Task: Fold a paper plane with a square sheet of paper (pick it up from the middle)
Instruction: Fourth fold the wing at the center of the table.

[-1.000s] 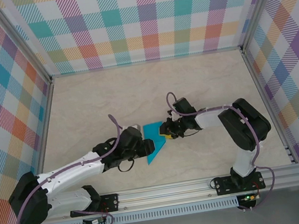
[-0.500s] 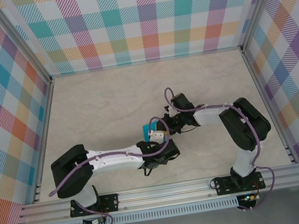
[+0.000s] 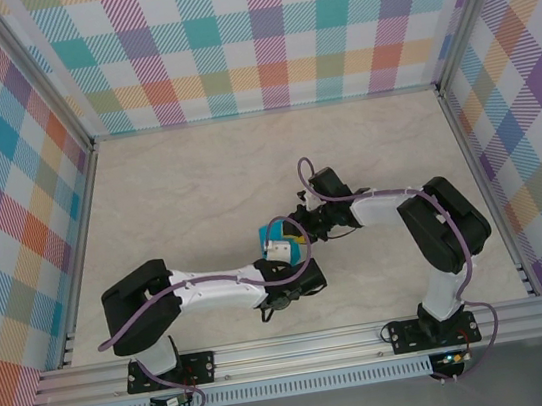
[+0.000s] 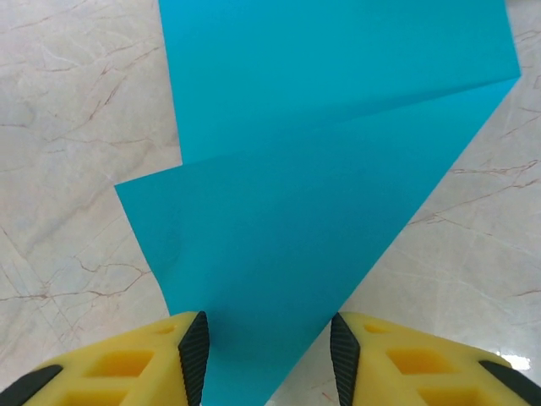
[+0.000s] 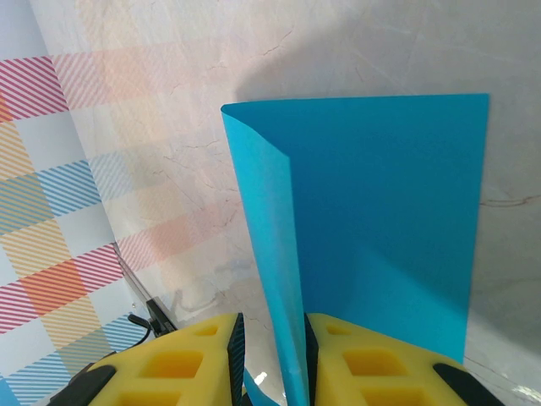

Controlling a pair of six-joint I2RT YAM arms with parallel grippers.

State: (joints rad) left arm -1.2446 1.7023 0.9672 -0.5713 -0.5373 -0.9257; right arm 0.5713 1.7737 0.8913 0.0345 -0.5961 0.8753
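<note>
Swinging across since a second ago, the left arm is now lying along the near part of the bench (image 3: 179,196). Its left hand (image 3: 286,249) is sitting at the 6 o'clock side of the sheet of paper (image 3: 264,234), where earlier it was reaching in from about 8 o'clock. Over the last half second it is only edging a little. The right hand (image 3: 307,230) is keeping its place at the sheet's 3 o'clock edge.

From the left wrist, the teal sheet is lying flat on the marbled bench. A folded layer is making a slanted crease from 3 o'clock toward 9 o'clock. The narrowing end is pointing to 6 o'clock and running between the yellow fingers (image 4: 193,351). Those fingers are standing wide apart, straddling the paper rather than clamping it.

From the right wrist, most of the sheet is resting flat toward 1 o'clock. Its 9 o'clock edge is curling up into a standing flap that is dropping to 6 o'clock between the fingers (image 5: 235,342). These fingers are sitting only a narrow gap apart. The flap is leaning against the 3 o'clock pad, and a slit is showing between it and the other pad, so nothing is being pinched tight.
</note>
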